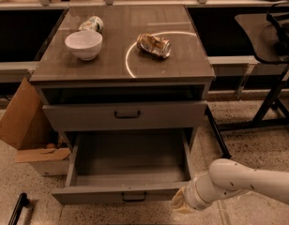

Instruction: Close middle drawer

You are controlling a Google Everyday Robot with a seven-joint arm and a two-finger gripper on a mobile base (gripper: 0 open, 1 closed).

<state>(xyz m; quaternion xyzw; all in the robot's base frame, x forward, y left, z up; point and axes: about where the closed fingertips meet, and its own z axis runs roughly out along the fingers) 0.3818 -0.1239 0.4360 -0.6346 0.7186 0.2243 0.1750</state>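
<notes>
The middle drawer (pixel 130 161) is pulled far out of the grey-brown cabinet. Its deep box holds nothing and its flat front (pixel 88 196) with a small dark bar handle (pixel 133 197) is low in the camera view. My gripper (pixel 180 203), on a white arm coming in from the lower right, is at the right end of that front, close to or touching its corner. The upper drawer (pixel 125 116) above it sits nearly flush, with a dark gap over it. The lowest drawer is hidden under the open one.
On the cabinet top (pixel 102 64) are a white bowl (pixel 83 44), a crushed can (pixel 154 45) and a lying can (pixel 91 23). A cardboard box (pixel 27 130) leans at the cabinet's left. A black table's legs (pixel 271 102) stand at the right. A dark bar (pixel 18 209) lies on the floor.
</notes>
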